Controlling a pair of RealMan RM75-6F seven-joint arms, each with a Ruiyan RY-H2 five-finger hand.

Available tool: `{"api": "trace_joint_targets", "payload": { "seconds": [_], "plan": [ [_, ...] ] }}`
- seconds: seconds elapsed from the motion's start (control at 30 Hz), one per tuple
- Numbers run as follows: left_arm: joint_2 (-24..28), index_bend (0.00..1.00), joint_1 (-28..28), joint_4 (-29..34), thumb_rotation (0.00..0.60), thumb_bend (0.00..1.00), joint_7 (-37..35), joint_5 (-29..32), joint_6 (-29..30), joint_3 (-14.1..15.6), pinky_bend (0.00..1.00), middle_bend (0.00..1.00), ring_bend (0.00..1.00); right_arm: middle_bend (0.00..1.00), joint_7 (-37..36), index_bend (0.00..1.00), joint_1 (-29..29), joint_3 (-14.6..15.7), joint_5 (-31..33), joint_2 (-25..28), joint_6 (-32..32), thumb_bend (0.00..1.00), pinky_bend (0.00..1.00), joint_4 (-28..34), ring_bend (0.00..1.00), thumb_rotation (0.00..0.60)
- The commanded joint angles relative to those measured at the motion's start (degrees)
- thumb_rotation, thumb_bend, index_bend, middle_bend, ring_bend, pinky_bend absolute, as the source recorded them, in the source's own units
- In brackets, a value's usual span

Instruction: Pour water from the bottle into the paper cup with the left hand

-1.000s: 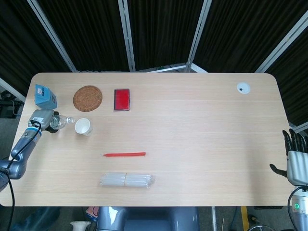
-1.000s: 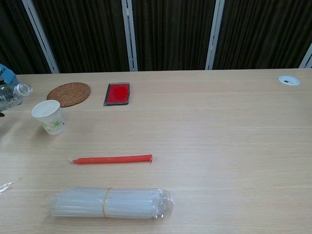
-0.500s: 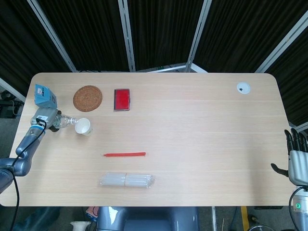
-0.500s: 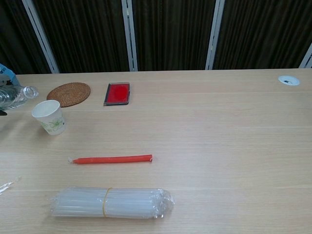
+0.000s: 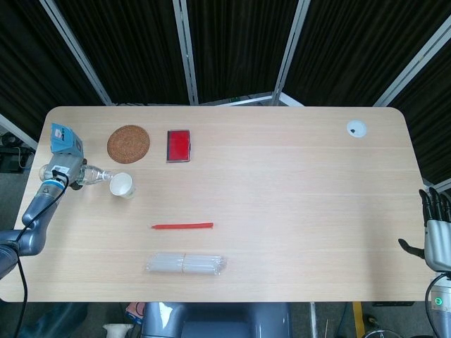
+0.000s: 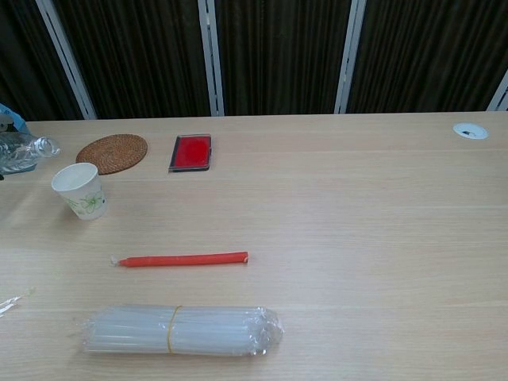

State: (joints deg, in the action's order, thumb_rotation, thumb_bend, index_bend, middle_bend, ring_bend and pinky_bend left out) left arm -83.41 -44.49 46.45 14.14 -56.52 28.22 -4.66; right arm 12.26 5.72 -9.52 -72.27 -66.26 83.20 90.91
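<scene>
right now you are holding the bottle (image 5: 88, 174) in your left hand (image 5: 62, 169) at the far left of the table (image 5: 296, 204), and the bottle is lying nearly level with its open mouth pointing right toward the paper cup (image 5: 121, 185). your left hand's fingers are hidden behind its casing in the head view and cut off in the chest view, so you cannot tell exactly how they are wrapping it, only that they are gripping the bottle. the paper cup is standing upright just right of the bottle's mouth and a little nearer. you are at the pouring step, judging by the tilt. the next move is likely calling for bringing the mouth over the cup's rim and tipping gently. at the near right edge, your right hand (image 5: 435, 232) is idling, fingers straight and slightly apart, holding nothing.
</scene>
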Motion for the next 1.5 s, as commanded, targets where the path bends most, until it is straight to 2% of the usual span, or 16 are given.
{"api": "trace_joint_targets", "payload": {
  "seconds": [0.03, 0.63, 1.5],
  "plan": [
    [0.5, 0.62, 0.0, 0.4, 0.600, 0.48, 1.7, 1.0, 0.3, 0.4, 0.34, 0.45, 0.31, 0.00, 0.0, 0.00, 0.0, 0.0, 0.0, 0.0, 0.1, 0.00, 0.00, 0.0, 0.00, 0.600],
    [2.0, 0.62, -1.1, 5.2, 0.600, 0.48, 13.6, 8.7, 4.0, 1.9, 0.34, 0.45, 0.31, 0.00, 0.1, 0.00, -0.1, -0.1, 0.0, 0.1, 0.4, 0.00, 0.00, 0.2, 0.00, 0.600],
    [2.0, 0.62, -1.5, 6.1, 0.600, 0.48, 18.3, 10.5, 6.6, 3.4, 0.34, 0.45, 0.31, 0.00, 0.7, 0.00, 0.0, 0.0, 0.2, -0.3, 0.2, 0.00, 0.00, -0.1, 0.00, 0.600]
  ]
}}
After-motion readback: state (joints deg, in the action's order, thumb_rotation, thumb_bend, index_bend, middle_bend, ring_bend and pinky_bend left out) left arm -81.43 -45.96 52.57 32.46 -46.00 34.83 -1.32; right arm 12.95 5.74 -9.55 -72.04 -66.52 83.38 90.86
